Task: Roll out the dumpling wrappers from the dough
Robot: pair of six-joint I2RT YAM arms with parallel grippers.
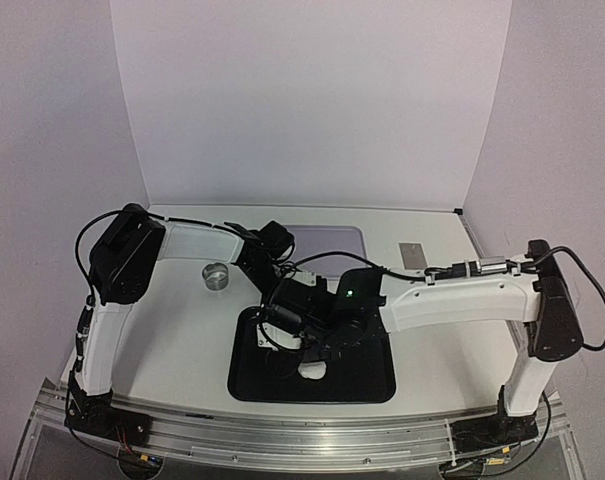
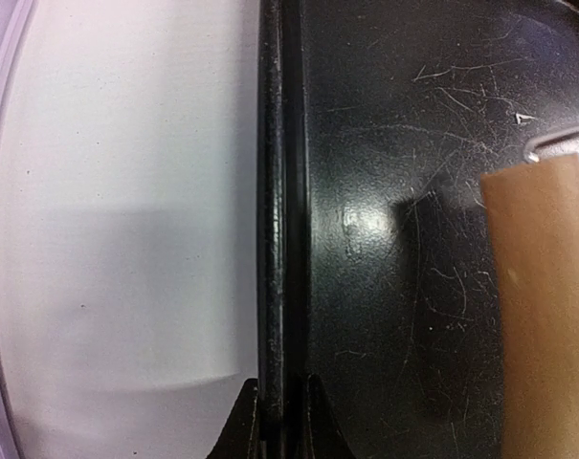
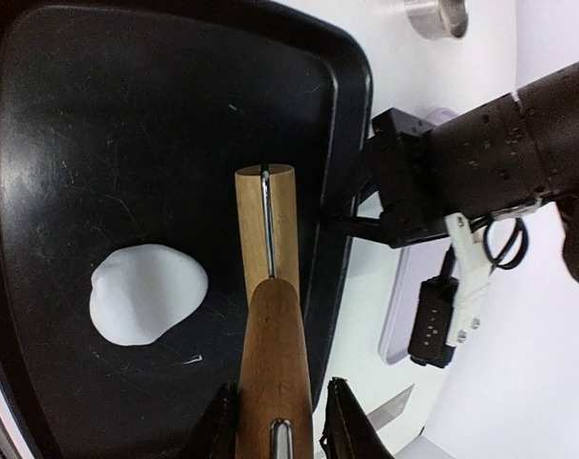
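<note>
Nearest you, the soft white dough lump [image 3: 145, 292] lies on the scratched black tray [image 1: 367, 380], with bare tray all round it. Your right gripper [image 3: 284, 423] clasps the wooden rolling pin [image 3: 270, 287] near the tray's far rim. Your left gripper [image 2: 279, 421] pinches that rim. Beyond stands the small metal ring [image 1: 216, 275].

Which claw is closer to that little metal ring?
Left. The left gripper clamps the black tray's rim on the ring's side; the right gripper, holding the rolling pin, hangs farther off over the tray.

Pale walls [image 1: 312, 100], white table [image 1: 182, 340]
</note>
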